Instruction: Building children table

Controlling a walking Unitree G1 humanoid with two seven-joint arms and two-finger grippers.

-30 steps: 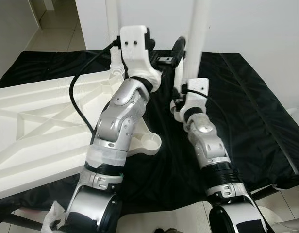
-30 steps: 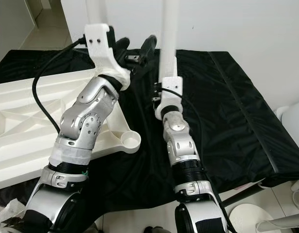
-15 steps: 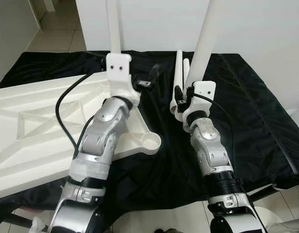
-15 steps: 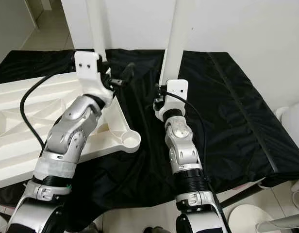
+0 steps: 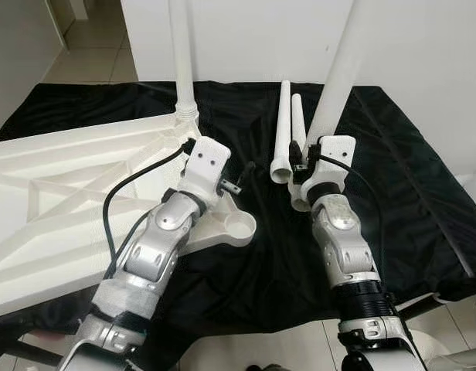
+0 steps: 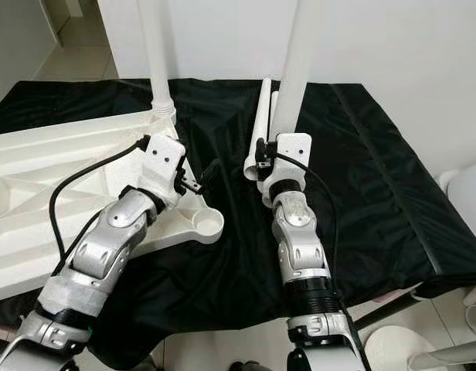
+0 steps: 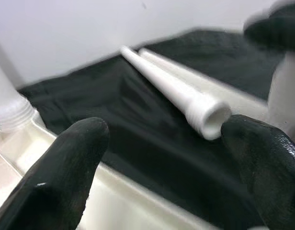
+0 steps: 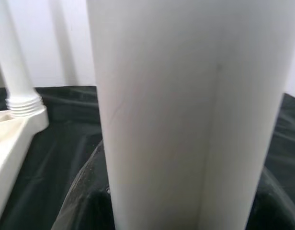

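The right gripper [image 5: 301,158] is clenched around a white table leg [image 5: 336,81], held upright and tilted toward 1 o'clock above the black cloth [image 5: 400,178]. The left gripper [image 7: 166,158] is spread wide and holds nothing, hovering over the corner socket [image 5: 239,226] of the upturned white tabletop [image 5: 60,201]. Two loose legs [image 5: 283,124] lie at 12 o'clock; another leg [image 5: 181,58] stands screwed into the tabletop

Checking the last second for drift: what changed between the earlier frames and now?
The left gripper, fingers open, came down from near the screwed-in leg to the tabletop's empty corner socket. The right gripper kept its height, tilting its held leg. Two loose legs stayed put.
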